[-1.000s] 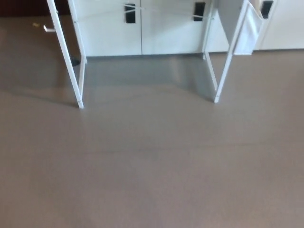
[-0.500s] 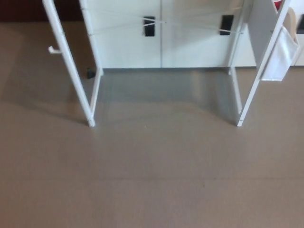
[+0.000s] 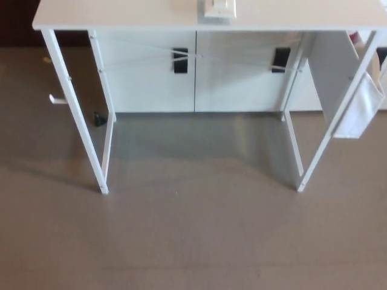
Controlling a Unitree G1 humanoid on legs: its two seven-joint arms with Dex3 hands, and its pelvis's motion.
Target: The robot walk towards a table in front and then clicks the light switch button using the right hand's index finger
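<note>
A white table (image 3: 121, 15) stands ahead, its top running along the upper edge of the head view. A white light switch plate (image 3: 219, 8) lies on the tabletop near the middle, cut off by the picture's top edge. Neither of my hands shows in the view.
The table's thin white legs (image 3: 78, 121) (image 3: 332, 127) reach the brown floor (image 3: 193, 241) at left and right. White cabinets with black handles (image 3: 180, 60) stand behind the table. A white panel (image 3: 357, 109) hangs at the table's right end.
The whole picture has shifted: the table legs sit lower and nearer in view, and the tabletop with the switch plate has come into sight at the top.
</note>
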